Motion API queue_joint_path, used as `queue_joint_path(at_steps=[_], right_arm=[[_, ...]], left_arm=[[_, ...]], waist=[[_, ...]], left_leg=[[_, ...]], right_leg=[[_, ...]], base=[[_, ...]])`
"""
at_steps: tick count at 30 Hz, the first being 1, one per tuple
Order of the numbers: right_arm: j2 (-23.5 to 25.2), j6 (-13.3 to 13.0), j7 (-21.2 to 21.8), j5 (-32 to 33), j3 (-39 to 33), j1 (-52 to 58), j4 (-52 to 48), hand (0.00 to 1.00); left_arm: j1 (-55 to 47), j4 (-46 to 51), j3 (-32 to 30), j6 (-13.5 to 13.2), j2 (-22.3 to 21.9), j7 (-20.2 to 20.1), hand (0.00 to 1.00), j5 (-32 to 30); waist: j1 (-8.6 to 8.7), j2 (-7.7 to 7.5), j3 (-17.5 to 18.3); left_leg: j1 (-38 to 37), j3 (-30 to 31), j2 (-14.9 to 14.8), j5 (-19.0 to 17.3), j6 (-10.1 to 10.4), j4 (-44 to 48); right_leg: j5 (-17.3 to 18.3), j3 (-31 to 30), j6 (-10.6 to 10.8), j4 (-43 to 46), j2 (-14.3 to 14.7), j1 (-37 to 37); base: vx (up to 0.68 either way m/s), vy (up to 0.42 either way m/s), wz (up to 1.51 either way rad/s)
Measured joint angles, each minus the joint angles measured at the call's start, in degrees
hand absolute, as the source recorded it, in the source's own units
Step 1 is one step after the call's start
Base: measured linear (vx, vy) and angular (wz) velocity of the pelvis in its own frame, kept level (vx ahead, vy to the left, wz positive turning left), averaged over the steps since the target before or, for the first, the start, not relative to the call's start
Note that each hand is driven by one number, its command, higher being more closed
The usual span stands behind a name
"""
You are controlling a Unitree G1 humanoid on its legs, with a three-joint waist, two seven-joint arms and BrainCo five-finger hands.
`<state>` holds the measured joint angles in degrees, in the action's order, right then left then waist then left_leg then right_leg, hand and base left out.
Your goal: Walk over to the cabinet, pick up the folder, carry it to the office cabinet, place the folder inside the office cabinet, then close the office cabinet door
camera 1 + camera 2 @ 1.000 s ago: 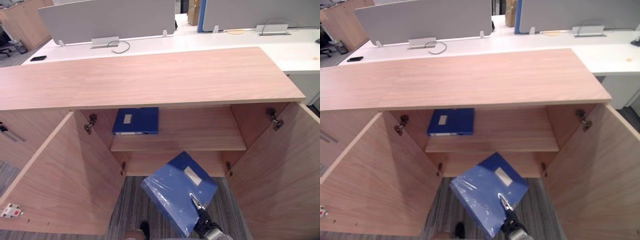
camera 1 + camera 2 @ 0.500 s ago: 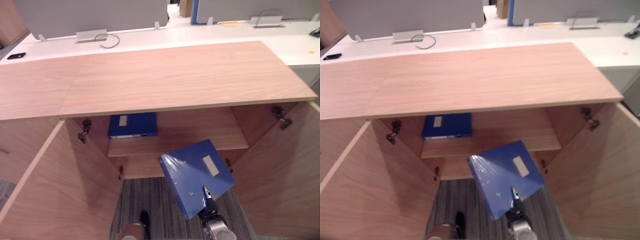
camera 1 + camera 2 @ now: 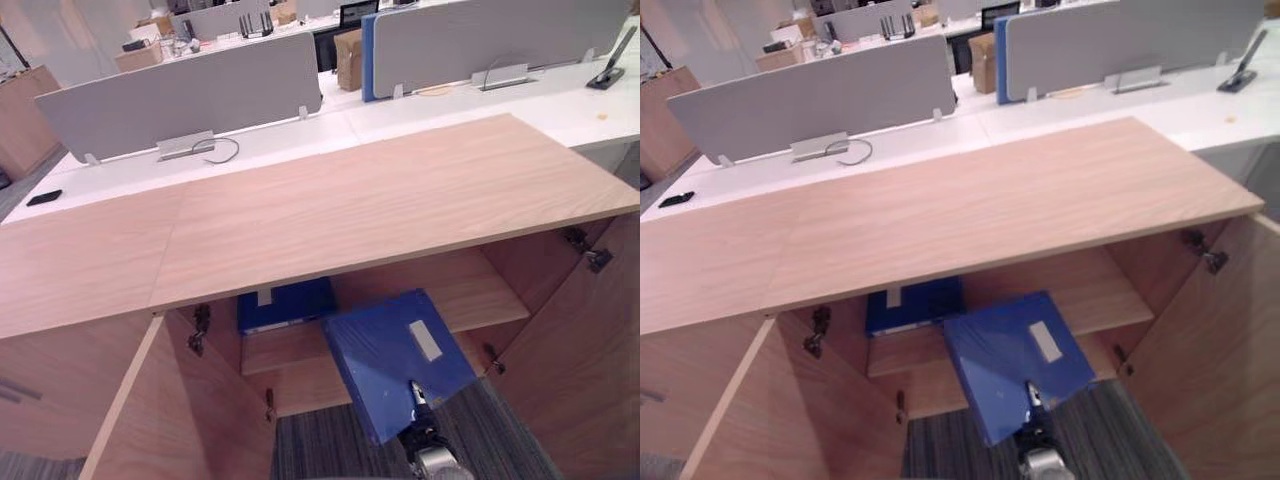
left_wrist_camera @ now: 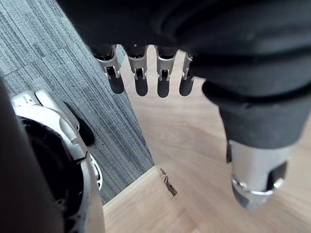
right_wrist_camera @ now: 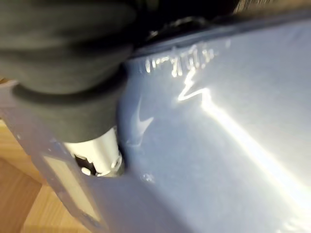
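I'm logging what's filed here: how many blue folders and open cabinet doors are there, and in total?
Blue folders: 2 (held folder in the right hand; other folder on the shelf)
Open cabinet doors: 2 (left door, right door)
Total: 4

Open office cabinet (image 3: 380,200) in pale wood, standing on grey striped carpet (image 3: 320,450), both doors swung wide. On the shelf (image 3: 470,288) inside the office cabinet, toward its left end, a blue folder (image 3: 290,305) lying flat, white label up. Just behind the office cabinet, a long white desk (image 3: 300,135) bearing grey dividers (image 3: 180,100), a looped cable (image 3: 222,150) and, far to the office cabinet's left, a black phone (image 3: 45,198).
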<state>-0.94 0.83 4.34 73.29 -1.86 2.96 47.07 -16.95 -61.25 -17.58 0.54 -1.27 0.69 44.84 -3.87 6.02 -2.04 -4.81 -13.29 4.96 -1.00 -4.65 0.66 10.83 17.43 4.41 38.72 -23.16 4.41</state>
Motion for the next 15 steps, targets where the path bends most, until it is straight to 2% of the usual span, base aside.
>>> queue_joint_path(at_steps=[2, 4, 6, 8, 11, 15], right_arm=[[0.0, 0.0, 0.1, 0.1, 0.3, 0.0, -0.8, 1.00], [0.0, -0.3, 0.0, 0.5, 1.6, 0.4, -3.0, 1.00], [0.1, -0.7, 0.0, 1.1, 2.1, 1.4, -5.8, 1.00], [-0.6, -0.8, 0.0, 2.2, 3.8, 1.3, -8.2, 1.00], [-1.0, -0.2, 0.2, 2.0, 7.8, 2.0, -10.6, 1.00], [-2.1, 0.4, 0.9, 0.8, 8.1, 3.5, -12.9, 1.00]], left_arm=[[-0.2, -0.1, 0.0, 0.0, 0.2, 0.0, 0.00, -0.1], [-1.6, -0.1, -0.8, 0.1, 0.0, 0.0, 0.00, -0.4], [-2.8, -0.1, -2.2, 0.2, -0.5, -0.1, 0.00, -1.4], [-4.1, 0.5, -3.2, 0.4, -2.4, -0.1, 0.00, -1.4], [-5.3, -0.2, -5.4, 1.3, -2.4, 0.0, 0.00, -1.6], [-5.4, -1.3, -5.8, 1.3, -2.4, -0.1, 0.00, -2.7]], waist=[[0.08, -0.23, -1.6], [0.24, -0.76, -3.2], [0.34, -1.64, -3.3], [0.84, -0.31, -3.3], [0.18, -0.98, -3.2], [0.26, -0.82, -3.0]], left_leg=[[-0.5, 0.4, -1.0, -2.0, 0.0, 1.7], [-1.1, 0.4, -1.3, -4.0, 1.3, 4.9], [-0.4, 0.7, -0.6, -5.7, 2.0, 8.0], [3.2, 2.0, -3.2, -8.0, 3.5, 14.0], [5.2, 3.7, -6.8, -7.7, 5.5, 14.2], [3.5, 6.0, -7.1, -6.8, 6.4, 11.1]], right_leg=[[1.0, -0.1, 0.5, -1.7, 2.4, 0.8], [0.8, -0.3, 0.9, -7.4, 5.0, 1.4], [0.3, 1.4, -0.2, -12.0, 5.2, 0.5], [0.7, 3.3, 0.5, -13.8, 7.4, 0.5], [-0.8, 5.8, -1.0, -19.4, 11.8, -0.8], [-1.4, 8.5, -1.3, -21.5, 12.8, -3.5]], base=[[-0.10, -0.103, 0.14], [-0.13, -0.142, 0.07], [-0.05, -0.173, 0.19], [-0.02, -0.205, 0.33], [0.05, -0.195, 0.05], [0.13, -0.103, 0.26]])
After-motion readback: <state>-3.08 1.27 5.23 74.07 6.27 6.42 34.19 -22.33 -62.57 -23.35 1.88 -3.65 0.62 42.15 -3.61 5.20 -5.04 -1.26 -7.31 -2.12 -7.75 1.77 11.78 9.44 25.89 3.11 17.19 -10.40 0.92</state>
